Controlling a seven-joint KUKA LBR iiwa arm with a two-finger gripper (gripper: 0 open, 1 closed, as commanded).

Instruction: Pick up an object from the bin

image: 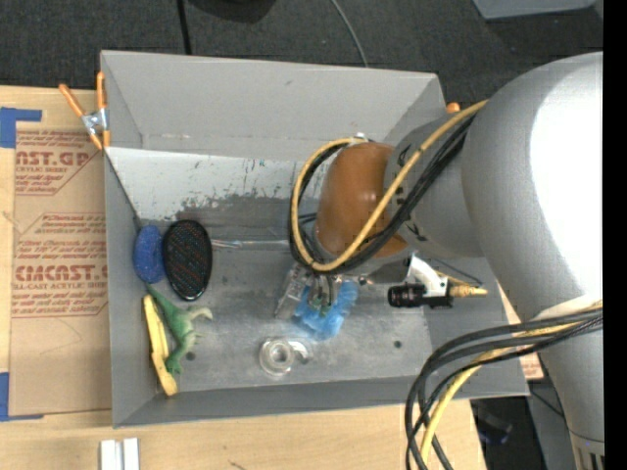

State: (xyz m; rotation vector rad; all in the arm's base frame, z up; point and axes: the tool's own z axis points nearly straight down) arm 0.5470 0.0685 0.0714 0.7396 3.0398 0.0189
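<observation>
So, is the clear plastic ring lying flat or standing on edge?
Flat: the clear plastic ring shows its round hole facing up.

Bin (245, 179) floor now: blue pad (148, 254), black brush (186, 259) at nine o'clock; yellow stick (157, 349), green toy (182, 327) at eight; clear ring (279, 354) at six.

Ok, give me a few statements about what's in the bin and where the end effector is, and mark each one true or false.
1. The end effector is over a light blue thing near the middle of the bin. True.
2. The black oval thing lies by the bin's right wall. False: it lies by the left wall, beside a dark blue thing.
3. A clear ring lies on the bin floor, close to the light blue thing. True.
4. The green toy sits on top of the clear ring. False: it lies at the left, beside a yellow thing, apart from the ring.
</observation>
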